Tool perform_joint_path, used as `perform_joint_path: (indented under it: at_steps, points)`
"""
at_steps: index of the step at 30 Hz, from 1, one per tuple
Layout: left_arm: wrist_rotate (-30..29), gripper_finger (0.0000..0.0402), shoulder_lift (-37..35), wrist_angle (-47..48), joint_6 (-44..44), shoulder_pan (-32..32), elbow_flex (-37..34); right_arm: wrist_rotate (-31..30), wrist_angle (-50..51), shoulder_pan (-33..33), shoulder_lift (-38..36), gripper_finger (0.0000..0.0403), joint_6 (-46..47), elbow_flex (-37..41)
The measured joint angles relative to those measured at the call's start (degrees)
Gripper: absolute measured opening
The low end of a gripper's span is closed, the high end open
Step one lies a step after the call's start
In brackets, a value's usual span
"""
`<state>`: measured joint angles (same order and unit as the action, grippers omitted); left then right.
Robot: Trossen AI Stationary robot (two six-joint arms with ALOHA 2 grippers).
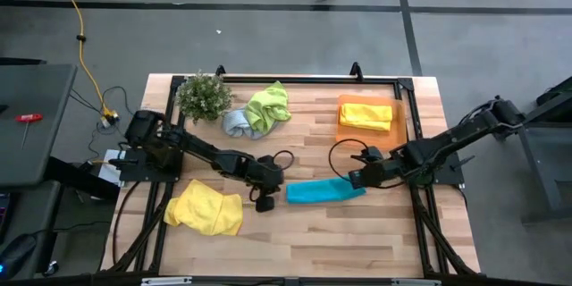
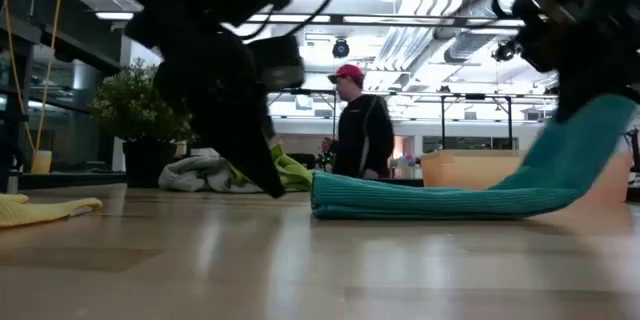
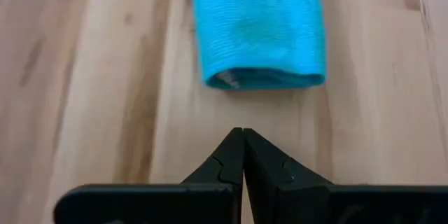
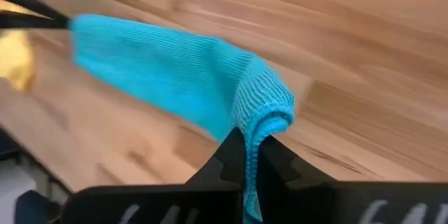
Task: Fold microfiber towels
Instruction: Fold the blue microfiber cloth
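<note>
A teal blue microfiber towel (image 1: 315,191), folded into a long strip, lies across the middle of the table. My right gripper (image 1: 356,180) is shut on its right end, which rises off the wood (image 2: 590,130). My left gripper (image 1: 265,198) is shut and points down just short of the strip's left end (image 3: 262,77), a strip of bare wood between them. A crumpled yellow towel (image 1: 207,210) lies near the left front. Lime green (image 1: 270,107) and pale grey-blue (image 1: 236,123) towels lie bunched at the back. My right gripper pinches the teal towel's right end at a rolled fold (image 4: 269,115) between its two fingers, several layers thick. The fingers slant down from the table's right side. That end is lifted and the strip slopes down, its left part (image 2: 420,200) flat on the table.
An orange tray (image 1: 344,125) at the back right holds a folded yellow towel (image 1: 366,114). A small leafy plant (image 1: 204,96) stands at the back left. Bare wood spreads along the table's near edge (image 1: 331,241). A person (image 2: 362,130) stands beyond the table.
</note>
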<state>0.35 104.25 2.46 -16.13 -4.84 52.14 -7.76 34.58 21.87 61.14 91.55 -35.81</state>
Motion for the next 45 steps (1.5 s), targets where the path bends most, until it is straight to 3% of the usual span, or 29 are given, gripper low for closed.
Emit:
perform_joint_path:
  at_steps: [6,10,27,40,45]
  points:
    - [1.1,0.0000,5.8,2.4,2.4,-0.2,7.6,-2.9,-1.5,0.0,0.8,0.0000,-0.5,-2.6]
    - [0.8,0.0000,7.0,2.2,2.4,-0.1,9.3,-4.3,-9.2,0.2,3.1,0.0000,-0.7,-3.0]
    - [-0.6,0.0000,6.9,4.3,2.2,0.2,9.0,-8.4,-45.9,-0.3,26.9,0.0000,-2.5,-3.4]
    - [-0.7,0.0000,6.9,3.8,2.1,0.2,9.0,-8.8,-50.2,-1.3,38.4,0.0001,-4.1,-10.5]
    - [-0.6,0.0000,6.9,3.8,1.8,0.2,9.0,-10.8,-50.7,-1.9,39.4,0.0032,-4.1,-11.6]
